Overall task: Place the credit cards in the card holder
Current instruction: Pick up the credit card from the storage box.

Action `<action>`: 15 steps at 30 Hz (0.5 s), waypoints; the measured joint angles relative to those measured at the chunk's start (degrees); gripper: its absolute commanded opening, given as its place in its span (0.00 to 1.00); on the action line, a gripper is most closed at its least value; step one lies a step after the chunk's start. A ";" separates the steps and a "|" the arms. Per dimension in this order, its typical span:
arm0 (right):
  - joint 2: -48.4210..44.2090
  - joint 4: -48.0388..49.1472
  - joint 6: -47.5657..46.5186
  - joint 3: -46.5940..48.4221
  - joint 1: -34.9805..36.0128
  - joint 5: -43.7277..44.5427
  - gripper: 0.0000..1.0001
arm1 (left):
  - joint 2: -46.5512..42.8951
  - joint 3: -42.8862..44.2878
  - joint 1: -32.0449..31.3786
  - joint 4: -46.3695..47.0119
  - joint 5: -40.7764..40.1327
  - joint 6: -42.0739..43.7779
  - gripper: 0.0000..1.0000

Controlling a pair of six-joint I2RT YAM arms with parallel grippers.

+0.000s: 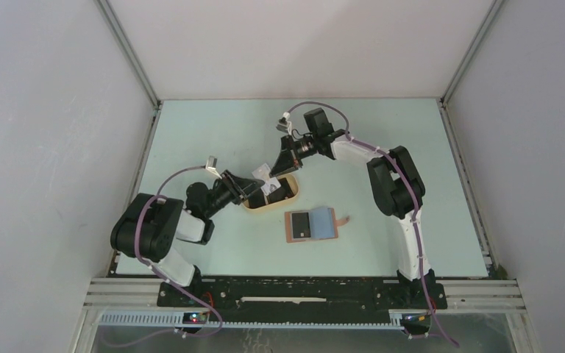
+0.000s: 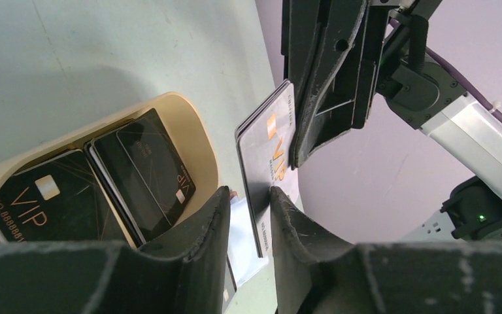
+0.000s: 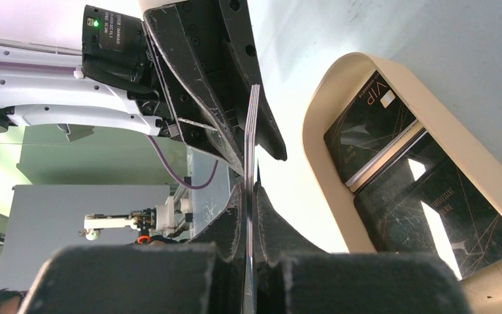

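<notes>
My right fingers pinch a grey card, left fingers narrow around it, grip unclear; dark cards left in tray, card holder waiting.

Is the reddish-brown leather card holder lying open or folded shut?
Open: the card holder lies spread flat, light blue inner pockets facing up.

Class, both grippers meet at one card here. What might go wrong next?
1. The right gripper clamps the card, while the left gripper only flanks it, with a gap showing on one side. If the right lets go early, the card could drop beside the tray.
2. If both grip and pull apart, the thin card may bend or slip.
</notes>
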 measured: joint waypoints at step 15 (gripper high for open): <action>0.24 -1.53 -0.81 0.02 0.55 0.79 0.11 | 1.18 1.40 -0.42 2.10 1.66 -2.10 0.10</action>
